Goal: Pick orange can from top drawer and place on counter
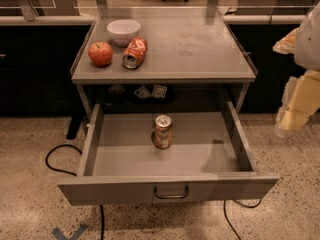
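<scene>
Across the upper middle, grey metal counter (200,49) w/ low side rims. Below it, top drawer (210,151) pulled wide open, curved handle on front panel. At far right edge, off to the side of both, pale blurry shape, likely the gripper (295,111); it's wide open. On counter's left: white bowl (123,31), apple (100,53), dented red can (135,53) lying on its side. Orange can (162,132) stands upright mid-drawer, well apart from gripper.
</scene>
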`<state>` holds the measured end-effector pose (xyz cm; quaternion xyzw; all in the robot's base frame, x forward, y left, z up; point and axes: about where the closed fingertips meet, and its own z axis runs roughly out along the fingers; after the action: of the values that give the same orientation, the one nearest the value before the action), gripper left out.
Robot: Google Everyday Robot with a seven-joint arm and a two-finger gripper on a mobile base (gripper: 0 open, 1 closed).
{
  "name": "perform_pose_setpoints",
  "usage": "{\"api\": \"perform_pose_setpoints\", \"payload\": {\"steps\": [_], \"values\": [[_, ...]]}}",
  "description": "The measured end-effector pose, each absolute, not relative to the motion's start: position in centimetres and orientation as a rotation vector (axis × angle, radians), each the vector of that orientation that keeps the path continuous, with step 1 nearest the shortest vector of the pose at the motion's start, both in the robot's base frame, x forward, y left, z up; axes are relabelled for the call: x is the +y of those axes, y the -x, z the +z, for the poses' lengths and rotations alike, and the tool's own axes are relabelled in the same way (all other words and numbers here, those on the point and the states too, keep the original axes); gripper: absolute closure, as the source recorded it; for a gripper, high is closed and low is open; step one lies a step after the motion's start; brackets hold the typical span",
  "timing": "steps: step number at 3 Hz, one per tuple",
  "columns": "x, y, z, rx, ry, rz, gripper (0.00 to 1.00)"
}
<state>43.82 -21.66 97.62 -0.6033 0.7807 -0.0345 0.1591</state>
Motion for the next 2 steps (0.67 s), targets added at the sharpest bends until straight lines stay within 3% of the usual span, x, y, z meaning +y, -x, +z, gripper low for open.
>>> {"api": "perform_pose_setpoints", "payload": {"steps": [2], "values": [[-21.66,-43.88,97.64,2.224,1.714,-0.080,0.00]]}}
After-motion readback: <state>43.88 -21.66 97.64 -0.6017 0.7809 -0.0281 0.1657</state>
